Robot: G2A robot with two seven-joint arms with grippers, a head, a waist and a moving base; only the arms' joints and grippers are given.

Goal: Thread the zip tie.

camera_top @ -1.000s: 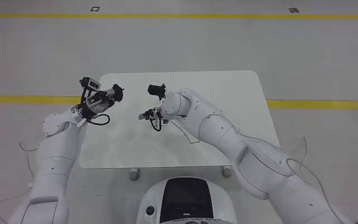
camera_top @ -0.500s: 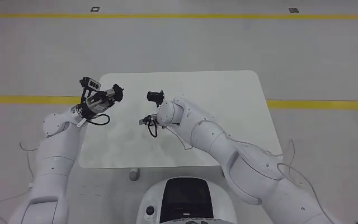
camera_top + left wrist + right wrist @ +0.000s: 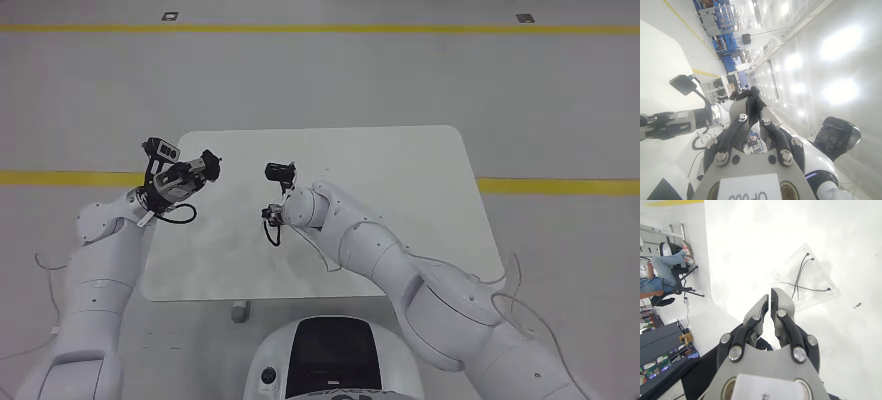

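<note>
Over the worktop's left half: my right pincer hangs above the white worktop, clenched to a thin slit with nothing in it.
Zip ties: three black zip ties lie loose on a clear tray, flat on the worktop below and just past my right pincer's tips, touching neither finger.
In the way: the ties cross over one another near their tails; their heads lie apart, toward two of the tray's edges.
Left pincer: held up off the worktop near its far left corner, well apart from the tray, fingers pressed together. Something dark and crumpled sits at the tips; I cannot tell what.
Scrap: a small brown scrap lies on the bare worktop near the tray, not touching it.
</note>
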